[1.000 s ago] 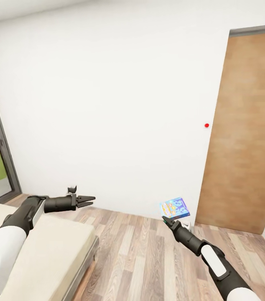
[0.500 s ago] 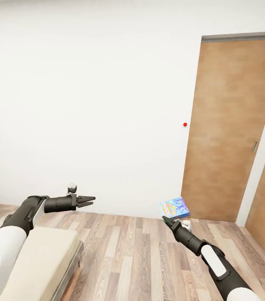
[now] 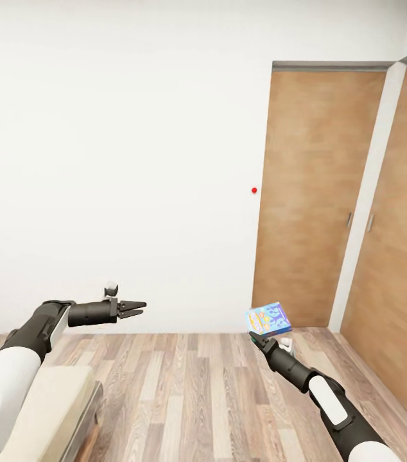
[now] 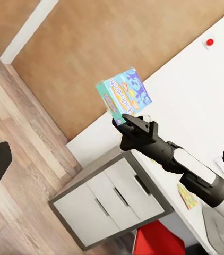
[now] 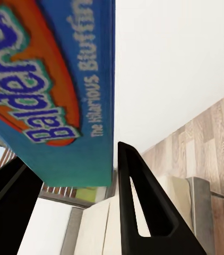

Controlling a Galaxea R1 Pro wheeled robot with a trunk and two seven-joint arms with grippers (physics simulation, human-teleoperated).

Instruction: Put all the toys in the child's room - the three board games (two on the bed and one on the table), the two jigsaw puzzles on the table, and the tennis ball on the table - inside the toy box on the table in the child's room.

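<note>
- The whole head view has swung to the right over the last second: the window has dropped out at the left, the bed point(image 3: 49, 410) has shrunk to a sliver in the lower left corner, and the brown door point(image 3: 306, 192) has slid from the right edge towards the middle, with a second wooden panel now at the far right. That is the robot turning, not the things moving.
- Both arms sit at the same spots in the frame as before, so they are being carried along rigidly.
- The right claw point(image 3: 255, 336), low and right of centre, is clamped on the lower edge of the small blue board game point(image 3: 268, 319), which stands tilted above it against the wall and door. The right wrist view shows its printed cover close above the black fingers.
- The left claw point(image 3: 133, 308), at centre left, carries nothing; its jaws are wide open.
- In the left wrist view the table point(image 4: 197, 101) with its drawer unit point(image 4: 109, 204) lies behind the right arm, a corner of the grey toy box point(image 4: 221, 228) at the lower right.
- Judgement: the game is off the bed and in transit; the turn is heading it towards the table.
</note>
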